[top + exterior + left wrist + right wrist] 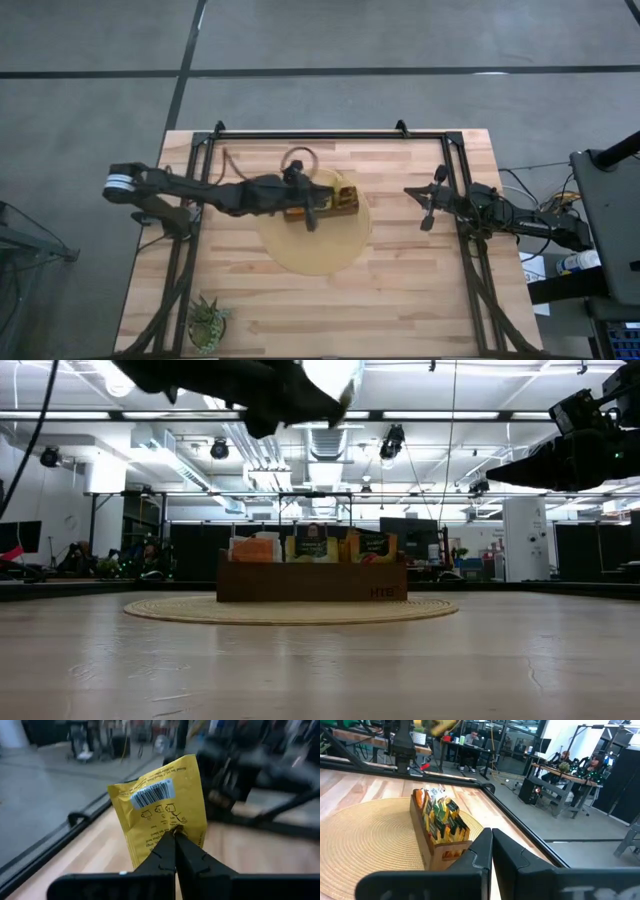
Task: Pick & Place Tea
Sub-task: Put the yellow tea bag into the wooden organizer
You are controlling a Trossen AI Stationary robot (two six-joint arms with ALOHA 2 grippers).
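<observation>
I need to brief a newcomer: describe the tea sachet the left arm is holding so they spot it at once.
Start at the round woven mat mid-table, where the brown box of sachets stands. Above it hangs the left gripper, shut on a yellow sachet. Unlike the sachets standing in the box, this one is in the air, showing a barcode label near its top edge.

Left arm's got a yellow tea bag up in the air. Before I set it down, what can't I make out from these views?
- Free slot in the box: high view, the left gripper covers it.
- Sachet count in the box: low view shows only tops.
- Yellow sachet print: left wrist view, too small; its lower edge sits behind the shut jaws.
- The sachet's height above the box: low view, the arm is cut off by the top edge.
- Right gripper waits aside, shut, empty.
</observation>
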